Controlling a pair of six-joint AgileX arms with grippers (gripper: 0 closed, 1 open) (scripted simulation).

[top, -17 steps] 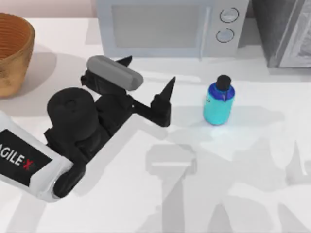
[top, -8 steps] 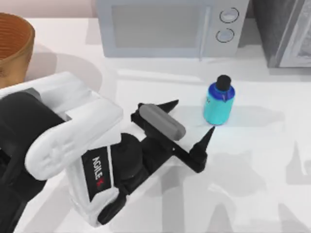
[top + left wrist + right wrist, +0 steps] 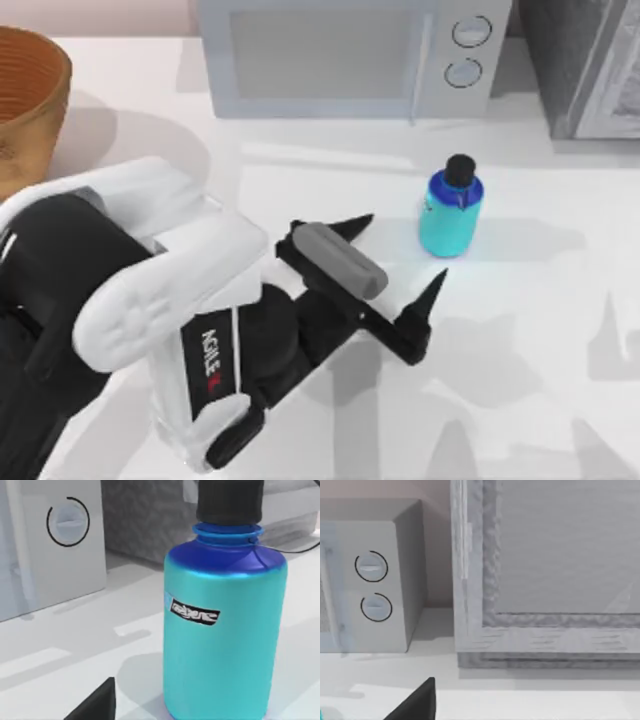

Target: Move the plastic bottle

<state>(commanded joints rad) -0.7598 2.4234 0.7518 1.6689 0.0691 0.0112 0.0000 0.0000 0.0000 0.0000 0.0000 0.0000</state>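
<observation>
Standing upright, the plastic bottle (image 3: 450,212) stays capped beside the spread-fingered left gripper (image 3: 399,252).

Microwave (image 3: 345,55) behind, wicker basket (image 3: 28,100) at the table's (image 3: 540,400) left

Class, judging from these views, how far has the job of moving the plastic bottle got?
Done: the left gripper is at the plastic bottle, fingers open and pointing at it. In hand: the approach; the bottle stands upright on the table in front of the microwave, just beyond the fingertips, ungrasped. Left: closing on it, lifting, moving it.
</observation>
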